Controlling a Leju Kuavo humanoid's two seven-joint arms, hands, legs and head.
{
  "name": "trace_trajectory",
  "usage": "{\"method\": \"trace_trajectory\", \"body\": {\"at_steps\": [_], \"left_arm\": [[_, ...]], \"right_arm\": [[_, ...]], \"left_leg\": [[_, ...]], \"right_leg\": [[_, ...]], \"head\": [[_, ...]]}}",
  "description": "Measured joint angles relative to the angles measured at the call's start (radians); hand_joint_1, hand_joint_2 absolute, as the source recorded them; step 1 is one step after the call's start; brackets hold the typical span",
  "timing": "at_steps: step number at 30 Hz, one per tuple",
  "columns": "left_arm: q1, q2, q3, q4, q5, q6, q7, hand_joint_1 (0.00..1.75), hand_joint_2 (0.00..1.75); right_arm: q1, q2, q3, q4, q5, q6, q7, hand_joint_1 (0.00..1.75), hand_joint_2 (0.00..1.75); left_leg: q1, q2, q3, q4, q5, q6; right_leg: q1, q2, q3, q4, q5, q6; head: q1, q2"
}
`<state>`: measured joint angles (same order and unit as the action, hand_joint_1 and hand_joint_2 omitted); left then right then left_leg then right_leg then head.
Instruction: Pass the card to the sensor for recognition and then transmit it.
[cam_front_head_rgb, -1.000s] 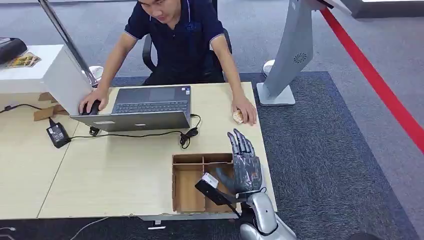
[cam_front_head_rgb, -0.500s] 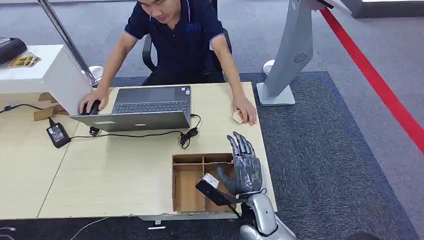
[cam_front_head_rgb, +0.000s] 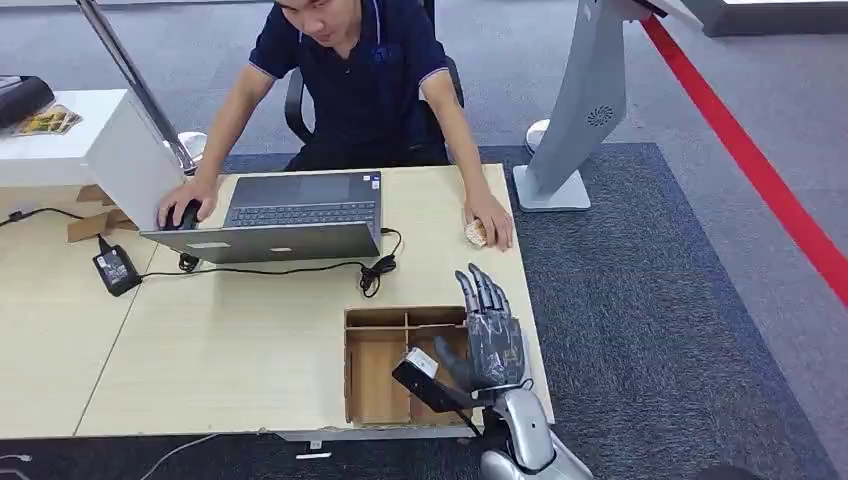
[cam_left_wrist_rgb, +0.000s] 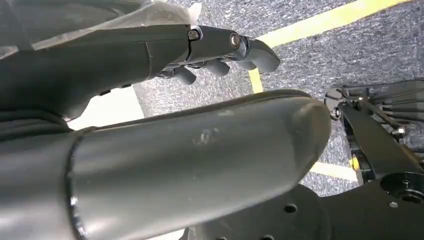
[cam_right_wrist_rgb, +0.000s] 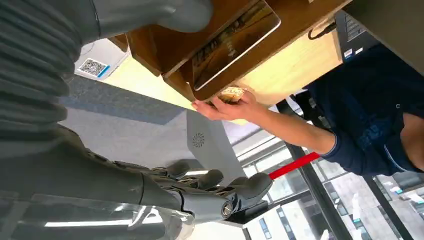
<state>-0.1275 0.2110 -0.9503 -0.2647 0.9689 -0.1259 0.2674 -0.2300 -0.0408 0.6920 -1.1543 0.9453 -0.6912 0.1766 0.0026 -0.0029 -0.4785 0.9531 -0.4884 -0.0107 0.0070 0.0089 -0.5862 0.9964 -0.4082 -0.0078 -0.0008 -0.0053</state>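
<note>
Hovering my right hand (cam_front_head_rgb: 492, 340) over the wooden tray (cam_front_head_rgb: 372, 380), fingers spread apart and holding nothing; the card (cam_right_wrist_rgb: 234, 36) leaned inside the tray just beside my thumb (cam_front_head_rgb: 447, 362).

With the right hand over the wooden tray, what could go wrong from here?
The right hand is open above the tray, and the card stands against an inner wall, so the fingers may slip off it. The person's hand rests on the table close beyond the tray; a reach could touch it.
</note>
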Motion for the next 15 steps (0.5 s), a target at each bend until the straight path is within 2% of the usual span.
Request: {"method": "trace_trajectory", "body": {"at_steps": [5, 13, 15], "left_arm": [[0.000, 0.000, 0.000, 0.001, 0.002, 0.000, 0.000, 0.00, 0.00], [0.000, 0.000, 0.000, 0.001, 0.003, 0.000, 0.000, 0.00, 0.00], [0.000, 0.000, 0.000, 0.001, 0.003, 0.000, 0.000, 0.00, 0.00]], "right_arm": [[0.001, -0.001, 0.000, 0.007, -0.003, 0.000, 0.000, 0.47, 1.75], [0.002, -0.001, 0.003, 0.008, -0.004, 0.000, 0.003, 0.54, 1.75], [0.002, -0.001, 0.004, 0.008, -0.005, 0.000, 0.005, 0.61, 1.75]], "left_leg": [[0.000, 0.000, 0.000, 0.000, 0.000, 0.000], [0.000, 0.000, 0.000, 0.000, 0.000, 0.000], [0.000, 0.000, 0.000, 0.000, 0.000, 0.000]], "right_leg": [[0.000, 0.000, 0.000, 0.000, 0.000, 0.000], [0.000, 0.000, 0.000, 0.000, 0.000, 0.000], [0.000, 0.000, 0.000, 0.000, 0.000, 0.000]], "head": [[0.000, 0.000], [0.000, 0.000], [0.000, 0.000]]}}
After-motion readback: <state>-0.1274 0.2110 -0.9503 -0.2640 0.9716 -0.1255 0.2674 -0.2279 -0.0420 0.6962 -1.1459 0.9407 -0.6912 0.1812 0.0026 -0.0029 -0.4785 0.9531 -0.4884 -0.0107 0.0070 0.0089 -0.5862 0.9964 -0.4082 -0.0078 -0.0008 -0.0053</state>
